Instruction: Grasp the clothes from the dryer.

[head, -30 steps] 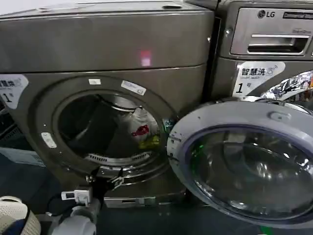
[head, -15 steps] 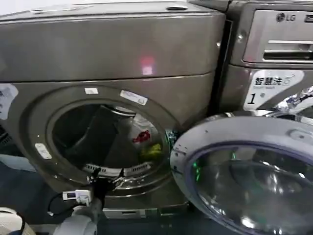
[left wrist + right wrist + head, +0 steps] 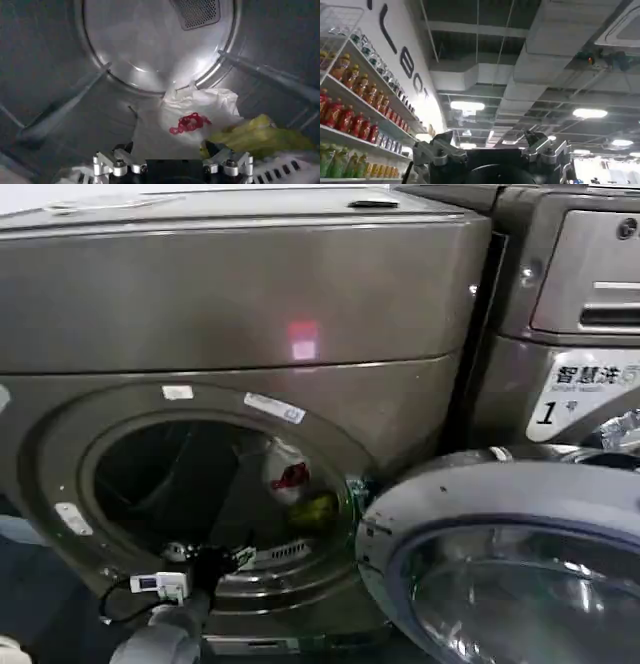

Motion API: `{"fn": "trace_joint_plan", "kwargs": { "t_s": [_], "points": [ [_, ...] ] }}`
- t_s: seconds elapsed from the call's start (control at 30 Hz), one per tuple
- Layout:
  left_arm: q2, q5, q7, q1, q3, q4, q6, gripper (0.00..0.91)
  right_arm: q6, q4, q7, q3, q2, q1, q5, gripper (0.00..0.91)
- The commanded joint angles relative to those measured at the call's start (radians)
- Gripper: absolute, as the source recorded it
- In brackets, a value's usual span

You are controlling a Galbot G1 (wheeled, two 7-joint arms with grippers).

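A shop room all around, with shelves of bottles (image 3: 350, 125) and bright ceiling lights. Up front, the big bronze-grey dryer (image 3: 250, 294), with its round door (image 3: 520, 554) swung wide open. Next to it on the right, a grey LG machine (image 3: 580, 304). Inside the shiny drum (image 3: 150, 45), low and toward the right wall, the clothes (image 3: 195, 117): a small white bundle with a red patch and a yellow-green patch. Looks soft, light and floppy, so likely to sag or slip. Best to pinch a thick fold near the middle of the white part. At the bottom lip of the round hole, the left gripper (image 3: 172, 160), fingers spread open, pointing at the bundle but not touching it. Away from the dryer, the right gripper (image 3: 492, 150), aimed up at the ceiling, fingers open too, holding nothing.
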Motion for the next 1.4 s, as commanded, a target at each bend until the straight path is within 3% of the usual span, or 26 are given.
{"fn": "trace_joint_plan", "kwargs": {
  "t_s": [0.03, 0.27, 0.33, 0.5, 0.63, 0.7, 0.73, 0.87, 0.93, 1.0, 1.2, 1.4],
  "points": [
    [0.001, 0.082, 0.053, -0.029, 0.008, 0.01, 0.049, 0.907, 0.004, 0.001, 0.003, -0.002, -0.001, -0.001, 0.0, 0.907],
    [0.002, 0.18, 0.127, -0.169, 0.035, 0.116, 0.049, 0.907, 0.008, 0.002, 0.001, -0.005, 0.001, 0.0, 0.0, 0.907],
    [0.004, 0.28, 0.22, -0.19, 0.049, 0.147, 0.049, 0.907, 0.008, 0.002, 0.0, -0.005, 0.0, -0.001, 0.0, 0.907],
    [0.024, 0.689, 0.633, -0.257, 0.064, 0.206, -0.097, 0.907, 0.007, 0.008, -0.001, -0.005, -0.004, -0.003, 0.002, 0.907],
    [0.023, 0.876, 0.773, -0.337, 0.055, 0.27, -0.282, 0.907, 0.009, 0.008, -0.002, -0.002, 0.002, -0.009, 0.003, 0.907],
    [0.029, 0.966, 0.939, -0.361, 0.026, 0.273, -0.444, 0.907, 0.011, 0.006, -0.002, 0.0, 0.002, -0.012, 0.003, 0.907],
    [0.034, 1.03, 1.031, -0.375, 0.02, 0.271, -0.572, 0.907, 0.012, 0.006, -0.002, 0.001, 0.002, -0.012, 0.003, 0.907],
    [0.042, 1.161, 1.148, -0.414, 0.019, 0.287, -0.722, 0.907, 0.011, 0.011, -0.003, -0.004, 0.005, -0.009, 0.002, 0.907],
    [0.04, 1.101, 1.25, -0.45, 0.016, 0.309, -0.733, 0.907, 0.011, 0.014, -0.003, -0.009, 0.007, -0.008, 0.002, 0.907],
    [0.043, 1.078, 1.251, -0.486, 0.017, 0.328, -0.82, 0.907, 0.011, 0.017, -0.003, -0.011, 0.007, -0.007, 0.002, 0.907],
    [0.048, 1.074, 1.252, -0.574, 0.038, 0.404, -0.889, 0.907, 0.011, 0.015, -0.004, -0.009, 0.007, -0.007, 0.0, 0.907],
    [0.045, 1.057, 1.252, -0.593, 0.052, 0.44, -0.857, 0.907, 0.014, 0.012, -0.006, -0.01, 0.013, -0.008, -0.002, 0.907]
  ]
}}
